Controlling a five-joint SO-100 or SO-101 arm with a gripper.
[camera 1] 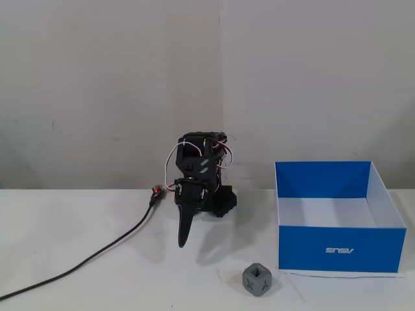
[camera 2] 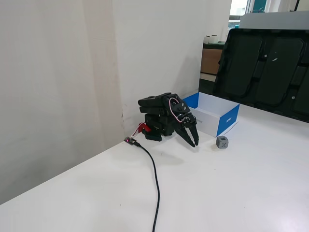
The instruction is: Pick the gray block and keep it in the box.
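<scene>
The gray block (camera 1: 258,280) sits on the white table just left of the box's front corner; it also shows in the other fixed view (camera 2: 222,142). The box (camera 1: 337,249) is blue-walled with a white inside and stands at the right, empty as far as I see; it also shows beyond the arm in the other fixed view (camera 2: 227,120). My gripper (camera 1: 183,241) hangs folded at the arm's base by the wall, fingers pointing down near the table, left of the block and apart from it. Its fingers look closed together and hold nothing (camera 2: 194,142).
A black cable (camera 1: 97,256) runs from the arm's base across the table to the front left, also seen in the other fixed view (camera 2: 155,179). A wall stands close behind the arm. Dark trays (camera 2: 270,63) lean at the table's far side.
</scene>
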